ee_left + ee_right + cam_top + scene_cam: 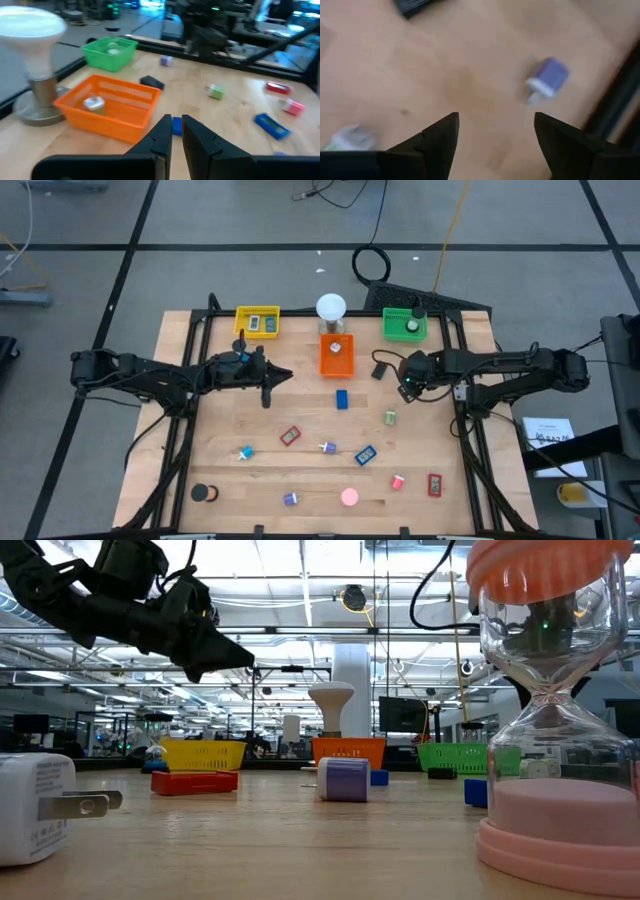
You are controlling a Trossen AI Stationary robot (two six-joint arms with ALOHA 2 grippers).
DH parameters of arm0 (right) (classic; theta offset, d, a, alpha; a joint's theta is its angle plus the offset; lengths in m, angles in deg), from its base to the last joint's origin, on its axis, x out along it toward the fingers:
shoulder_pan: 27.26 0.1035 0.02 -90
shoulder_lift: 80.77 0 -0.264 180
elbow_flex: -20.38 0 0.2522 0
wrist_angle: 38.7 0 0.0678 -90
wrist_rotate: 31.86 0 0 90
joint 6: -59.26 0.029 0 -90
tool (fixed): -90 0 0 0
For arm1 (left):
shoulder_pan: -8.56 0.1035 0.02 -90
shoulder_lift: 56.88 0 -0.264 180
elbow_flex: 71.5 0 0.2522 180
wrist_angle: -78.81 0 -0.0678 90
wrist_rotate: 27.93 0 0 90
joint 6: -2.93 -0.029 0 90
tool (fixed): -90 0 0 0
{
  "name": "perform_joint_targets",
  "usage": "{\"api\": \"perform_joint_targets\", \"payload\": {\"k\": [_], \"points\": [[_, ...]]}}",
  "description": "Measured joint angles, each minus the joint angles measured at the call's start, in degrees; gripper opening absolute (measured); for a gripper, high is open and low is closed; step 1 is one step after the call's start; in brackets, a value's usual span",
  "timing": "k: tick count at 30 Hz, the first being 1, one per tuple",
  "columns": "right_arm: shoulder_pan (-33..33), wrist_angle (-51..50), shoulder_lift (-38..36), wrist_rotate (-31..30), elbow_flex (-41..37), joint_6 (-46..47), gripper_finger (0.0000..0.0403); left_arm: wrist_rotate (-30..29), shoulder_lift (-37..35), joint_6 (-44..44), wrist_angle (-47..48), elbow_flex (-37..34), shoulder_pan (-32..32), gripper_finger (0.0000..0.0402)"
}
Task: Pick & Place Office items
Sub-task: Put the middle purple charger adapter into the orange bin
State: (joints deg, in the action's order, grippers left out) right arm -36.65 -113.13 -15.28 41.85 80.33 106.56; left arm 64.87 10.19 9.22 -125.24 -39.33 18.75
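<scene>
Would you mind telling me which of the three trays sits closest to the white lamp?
The orange tray: it sits directly beside the white lamp, while the yellow tray and green tray stand off to either side.

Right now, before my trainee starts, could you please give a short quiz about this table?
1. True or false: the right gripper is open and holds nothing.
2. Which tray stands nearest the white lamp? A yellow, B orange, C green.
3. On which arm's side of the table does the black roll lie?

Key: 1 true. 2 B, the orange tray. 3 left.
</scene>
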Motion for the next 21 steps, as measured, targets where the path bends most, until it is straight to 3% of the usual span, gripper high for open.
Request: {"api": "perform_joint_targets", "payload": {"k": [5,14,21], "points": [[-2.78,5.80,0.00,1.44,-0.50,-1.86,0.0284,5.98,0.00,-1.47,0.32,0.00,-0.16,0.0042],[-5.24,9.57,0.40,2.96,-0.56,-5.13,0.0303,5.73,0.00,-1.64,0.32,0.00,-0.63,0.0042],[-5.18,17.64,5.79,5.92,-0.56,-7.65,0.0300,5.63,0.10,-1.66,0.93,0.00,-0.97,0.0042]]}}
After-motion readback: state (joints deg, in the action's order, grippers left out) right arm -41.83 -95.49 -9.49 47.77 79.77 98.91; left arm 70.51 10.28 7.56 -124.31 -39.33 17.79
